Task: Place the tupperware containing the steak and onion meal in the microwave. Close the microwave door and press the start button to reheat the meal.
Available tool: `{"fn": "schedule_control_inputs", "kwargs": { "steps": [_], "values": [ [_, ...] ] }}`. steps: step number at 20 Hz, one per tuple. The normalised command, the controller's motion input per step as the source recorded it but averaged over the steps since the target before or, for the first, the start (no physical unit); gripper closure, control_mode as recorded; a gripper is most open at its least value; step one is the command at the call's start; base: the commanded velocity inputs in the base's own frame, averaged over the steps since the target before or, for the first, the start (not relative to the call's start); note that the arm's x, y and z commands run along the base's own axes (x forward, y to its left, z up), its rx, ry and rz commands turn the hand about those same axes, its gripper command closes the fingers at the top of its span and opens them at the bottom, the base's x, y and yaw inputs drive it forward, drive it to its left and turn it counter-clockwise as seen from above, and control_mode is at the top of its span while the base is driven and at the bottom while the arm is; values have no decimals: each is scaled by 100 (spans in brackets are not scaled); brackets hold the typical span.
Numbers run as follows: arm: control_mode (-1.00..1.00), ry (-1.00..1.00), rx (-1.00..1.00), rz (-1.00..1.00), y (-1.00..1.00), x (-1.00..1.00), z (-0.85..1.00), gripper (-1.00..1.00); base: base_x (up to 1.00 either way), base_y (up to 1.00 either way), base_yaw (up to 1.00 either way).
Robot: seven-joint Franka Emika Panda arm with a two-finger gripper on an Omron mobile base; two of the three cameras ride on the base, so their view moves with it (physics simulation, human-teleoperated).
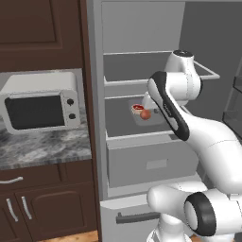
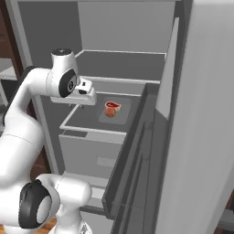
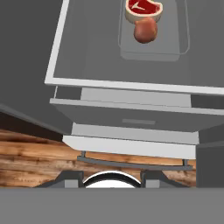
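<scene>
The tupperware [image 3: 154,41] sits on a shelf [image 3: 87,57] of the open fridge [image 1: 142,28], ahead of the gripper [image 2: 82,105] and a little to its far side, well apart from it. It is a shallow tray with a low raised rim and rounded corners. It looks stiff and light, probably smooth plastic, so likely slippery under the pads; the low rim is the obvious place to pinch, on the near short edge that faces the hand. It should be kept level, I judge, since nothing covers it.

Inside the tray lie the steak [image 3: 143,8], flat and at the far end, and the onion [image 3: 145,29], a round ball just in front of it and touching or nearly touching it. The onion would roll if the tray tips.

Below the shelf is a closed drawer [image 3: 131,118], and under that the wooden floor [image 3: 30,153].

The gripper holds nothing; I cannot tell from these views how far its fingers are spread.

A small white countertop oven [image 1: 40,108] stands off to the left on the stone counter [image 1: 42,146].
</scene>
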Motion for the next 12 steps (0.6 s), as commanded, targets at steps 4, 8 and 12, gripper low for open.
{"fn": "schedule_control_inputs", "kwargs": {
  "steps": [4, 8, 12],
  "values": [
    [-100, -6, 2, 0, -3, -17, -1, -100, 0, 0, 0],
    [-100, 0, 1, 0, -11, -23, -19, -100, 0, 0, 0],
    [-100, -3, 3, -6, -34, -31, -36, -100, 0, 0, 0]
  ]
}}
